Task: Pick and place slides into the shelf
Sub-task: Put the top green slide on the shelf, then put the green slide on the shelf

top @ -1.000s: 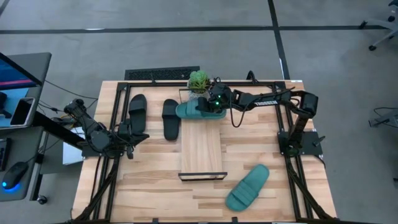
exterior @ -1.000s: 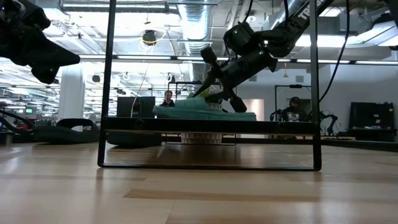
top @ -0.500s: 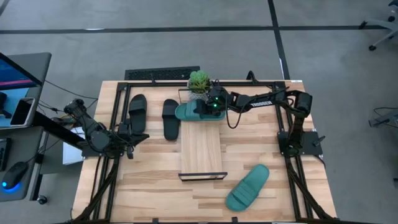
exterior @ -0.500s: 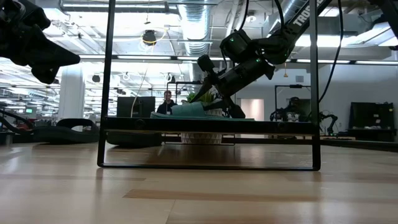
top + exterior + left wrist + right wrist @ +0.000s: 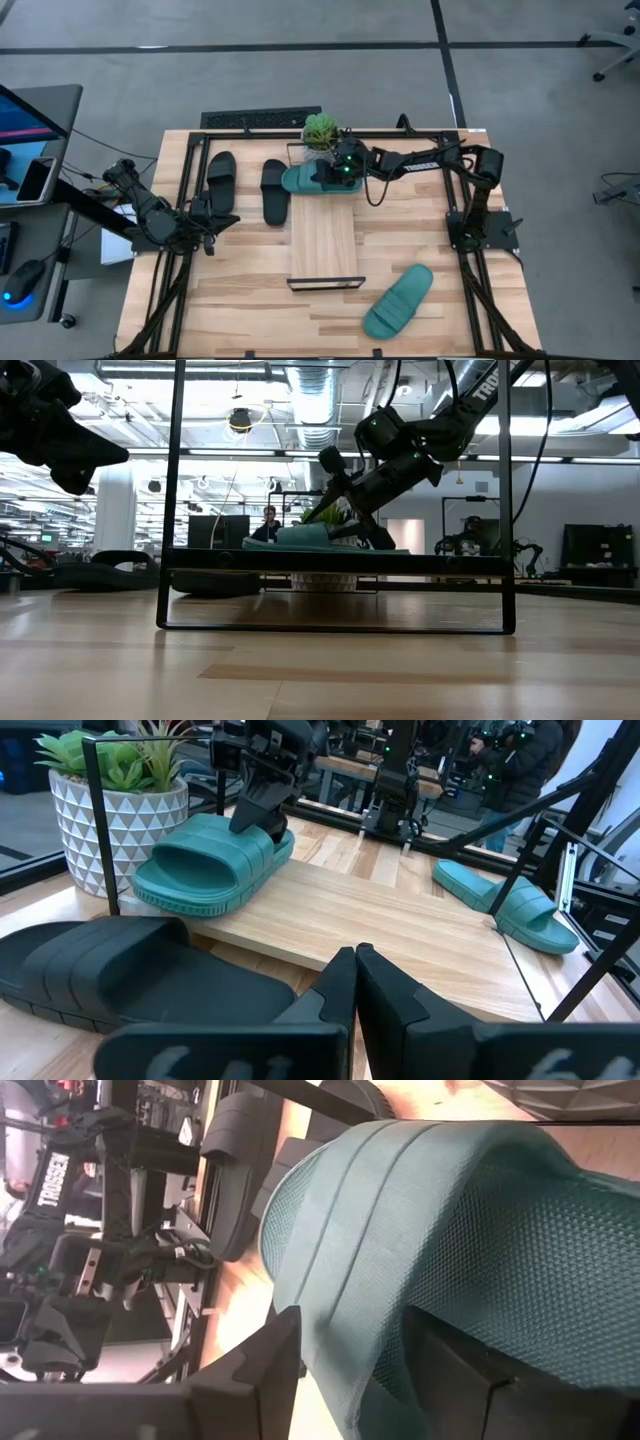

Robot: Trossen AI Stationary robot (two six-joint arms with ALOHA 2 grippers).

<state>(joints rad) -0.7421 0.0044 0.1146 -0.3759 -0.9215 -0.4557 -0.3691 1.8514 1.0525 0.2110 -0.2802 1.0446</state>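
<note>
The right gripper (image 5: 335, 172) is reaching over the far end of the shelf (image 5: 323, 243), beside the potted plant (image 5: 320, 130), its fingers (image 5: 250, 1375) standing spread to either side of the strap of a teal slide (image 5: 310, 178) that is lying flat across the board; whether the pads are touching the strap cannot be told from the close view. The step in hand is looking like a release, and doing it well is judged to mean drawing the fingers straight up and off the strap without dragging the sandal toward the plant or off the shelf edge, since its toe is already overhanging the board on the side facing the black pair. The left gripper (image 5: 207, 243) is waiting off to the side of the shelf, over the worktop (image 5: 250, 300) edge, its fingers (image 5: 340, 990) pressed together and holding nothing. Counted across the scene: four slides, being two teal and two black; one teal on the shelf, the second teal slide (image 5: 397, 301) lying on the worktop beyond the shelf's near end, and the two black slides (image 5: 248, 187) lying side by side next to the shelf's far end; one shelf; one plant
</note>
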